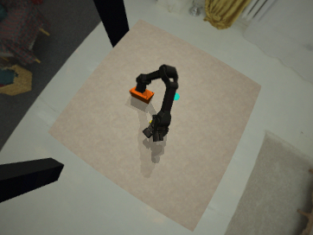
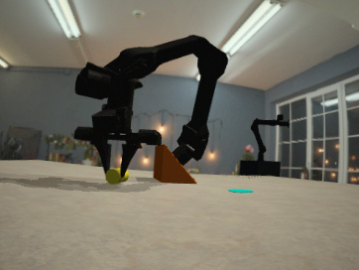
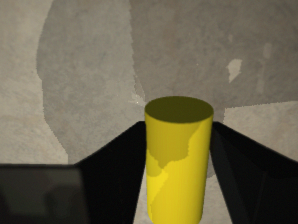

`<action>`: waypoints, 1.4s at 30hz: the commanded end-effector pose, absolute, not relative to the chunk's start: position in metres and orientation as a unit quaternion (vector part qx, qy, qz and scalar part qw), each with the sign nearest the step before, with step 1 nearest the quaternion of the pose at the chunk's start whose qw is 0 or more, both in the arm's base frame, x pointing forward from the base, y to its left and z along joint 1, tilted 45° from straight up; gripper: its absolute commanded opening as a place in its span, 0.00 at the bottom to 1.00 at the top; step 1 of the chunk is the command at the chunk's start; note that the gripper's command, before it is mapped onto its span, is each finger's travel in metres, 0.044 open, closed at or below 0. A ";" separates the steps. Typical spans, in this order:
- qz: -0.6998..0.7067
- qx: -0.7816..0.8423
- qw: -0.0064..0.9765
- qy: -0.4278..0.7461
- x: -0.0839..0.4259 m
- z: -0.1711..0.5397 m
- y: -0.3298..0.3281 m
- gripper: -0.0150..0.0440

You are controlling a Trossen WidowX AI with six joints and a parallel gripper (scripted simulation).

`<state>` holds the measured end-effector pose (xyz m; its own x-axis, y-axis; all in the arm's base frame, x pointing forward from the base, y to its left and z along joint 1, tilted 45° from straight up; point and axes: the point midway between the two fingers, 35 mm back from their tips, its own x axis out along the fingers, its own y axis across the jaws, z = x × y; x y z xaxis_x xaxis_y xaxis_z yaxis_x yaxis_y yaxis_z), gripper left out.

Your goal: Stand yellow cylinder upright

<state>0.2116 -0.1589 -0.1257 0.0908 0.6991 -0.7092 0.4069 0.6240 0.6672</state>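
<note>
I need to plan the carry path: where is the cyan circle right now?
The cyan circle lies flat on the mat in the exterior view, right of the orange wedge; the gripper holds the yellow cylinder left of that wedge.

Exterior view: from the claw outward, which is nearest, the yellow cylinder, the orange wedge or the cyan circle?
1. Yellow cylinder, lying on the mat, gripped in the claw.
2. Orange wedge base, just right of the claw.
3. Flat cyan circle, farthest right.
</note>
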 end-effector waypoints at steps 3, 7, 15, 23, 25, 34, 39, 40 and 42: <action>0.117 0.413 0.614 0.662 0.213 -0.115 -0.175 0.43; 0.116 0.413 0.615 0.662 0.212 -0.107 -0.185 0.43; 0.116 0.412 0.614 0.662 0.210 -0.089 -0.203 0.43; 0.116 0.412 0.614 0.663 0.207 -0.070 -0.220 0.43; 0.116 0.412 0.614 0.663 0.205 -0.065 -0.224 0.43; 0.116 0.413 0.614 0.663 0.202 -0.051 -0.234 0.43; 0.113 0.413 0.614 0.663 0.206 -0.043 -0.231 0.43; 0.112 0.413 0.614 0.663 0.207 -0.041 -0.230 0.43; 0.110 0.413 0.614 0.663 0.210 -0.036 -0.228 0.43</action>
<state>0.2057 -0.2305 -0.0445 0.0919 0.6871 -0.7208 0.4093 0.6338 0.6564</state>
